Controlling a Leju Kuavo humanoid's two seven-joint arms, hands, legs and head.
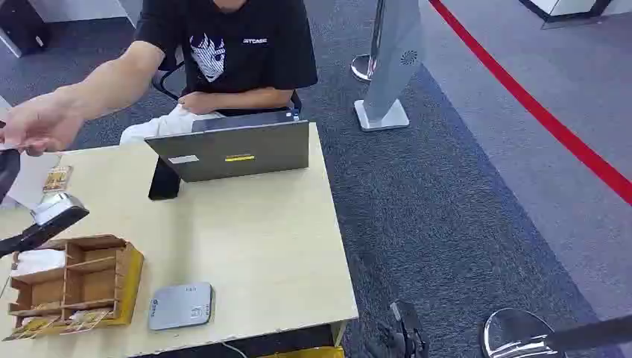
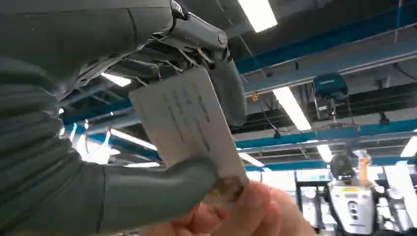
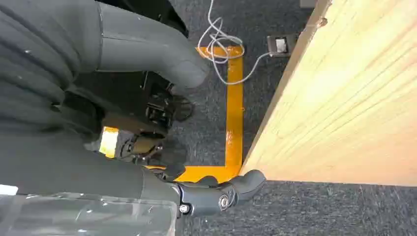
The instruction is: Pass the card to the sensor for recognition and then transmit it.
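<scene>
At the far left of the head view, a person's hand (image 1: 37, 127) is held out over the table (image 1: 253, 246) edge, and the handover turns on that meeting. In the left wrist view the card (image 2: 189, 123) is pinched by the left hand (image 2: 162, 113) between the thumb and the darker fingers (image 2: 196, 37), its long axis running out past the thumb toward the person's fingers (image 2: 251, 209), which touch its free end. The left hand is plainly the nearer one. The sensor (image 1: 180, 306) lies flat near the table's front edge, beside the wooden box (image 1: 74, 287). The right hand (image 3: 147, 54) hangs low beside the table, fingers apart, holding nothing.
</scene>
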